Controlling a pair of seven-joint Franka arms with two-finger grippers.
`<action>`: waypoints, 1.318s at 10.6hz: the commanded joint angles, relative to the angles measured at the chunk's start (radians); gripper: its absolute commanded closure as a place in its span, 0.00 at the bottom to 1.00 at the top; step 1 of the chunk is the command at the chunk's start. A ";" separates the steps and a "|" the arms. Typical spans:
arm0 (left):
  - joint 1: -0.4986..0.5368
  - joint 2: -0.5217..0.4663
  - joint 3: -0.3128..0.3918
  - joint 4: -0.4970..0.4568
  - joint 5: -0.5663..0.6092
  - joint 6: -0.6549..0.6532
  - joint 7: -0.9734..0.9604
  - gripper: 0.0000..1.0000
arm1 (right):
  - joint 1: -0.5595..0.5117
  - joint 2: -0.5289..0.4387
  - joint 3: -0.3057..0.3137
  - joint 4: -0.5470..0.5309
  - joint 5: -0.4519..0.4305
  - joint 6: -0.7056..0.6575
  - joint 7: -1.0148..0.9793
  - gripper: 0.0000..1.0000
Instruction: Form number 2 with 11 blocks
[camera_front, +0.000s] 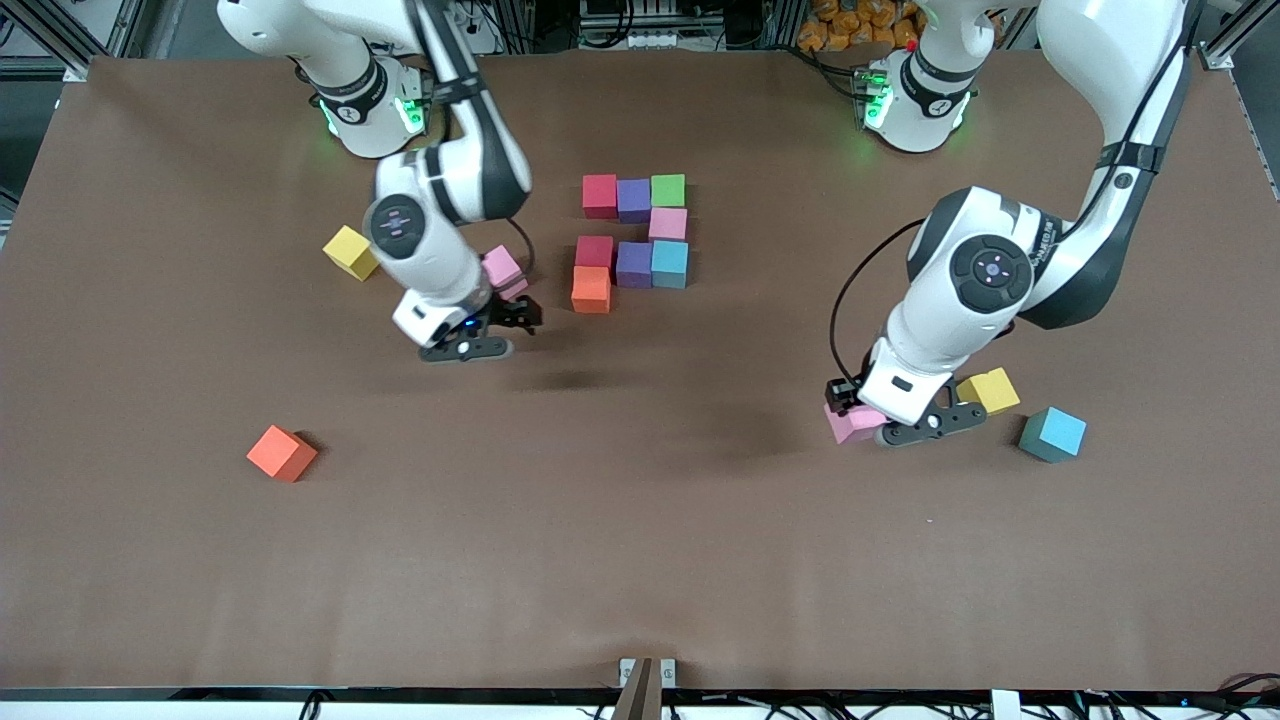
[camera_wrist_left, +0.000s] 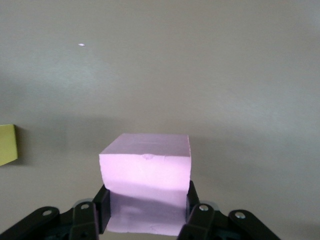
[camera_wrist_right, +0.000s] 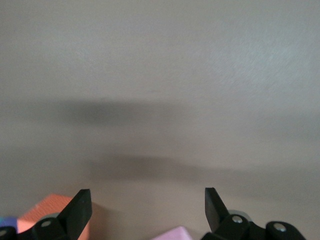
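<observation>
blocks carry no writing; left tool (camera_wrist_left: 145, 212) clenches a pink block (camera_wrist_left: 146, 182); right tool (camera_wrist_right: 148, 207) released.

No text or label anywhere is readable.

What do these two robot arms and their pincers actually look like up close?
Both arms are glossy white with rounded shells and black sections at the joints. Each has a dark round cap on the wrist joint and a green light glowing near its base. A thin black cable loops along each forearm. The left gripper and the right gripper are black, each with two flat fingers held by small silver screws.
</observation>
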 joint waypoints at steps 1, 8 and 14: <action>-0.027 0.007 -0.056 0.015 0.018 -0.024 0.002 0.46 | -0.060 -0.024 0.011 -0.027 0.005 -0.010 -0.222 0.00; -0.298 0.168 -0.038 0.141 0.079 -0.021 -0.007 0.48 | -0.054 -0.262 0.100 -0.374 0.004 0.307 -0.525 0.00; -0.502 0.303 0.064 0.309 0.107 -0.022 -0.094 0.50 | -0.054 -0.293 0.264 -0.530 0.033 0.537 -0.486 0.00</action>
